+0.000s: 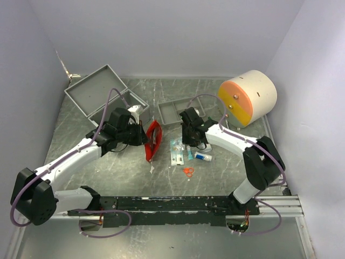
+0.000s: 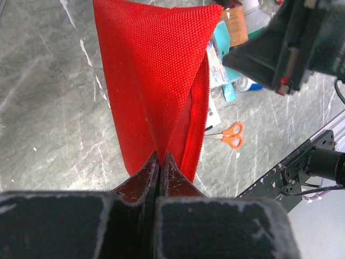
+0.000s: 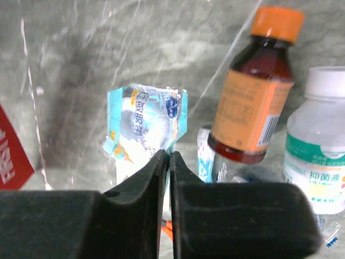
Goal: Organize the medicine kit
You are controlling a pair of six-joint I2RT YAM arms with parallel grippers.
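Red pouch is pinched by left gripper; right gripper is pressed together at teal packet's near edge.

Tabletop: pouch at centre. Sachets just right of it, tube right of those, scissors in front of both. Small tray behind the pouch. Open case back left. Drum back right.
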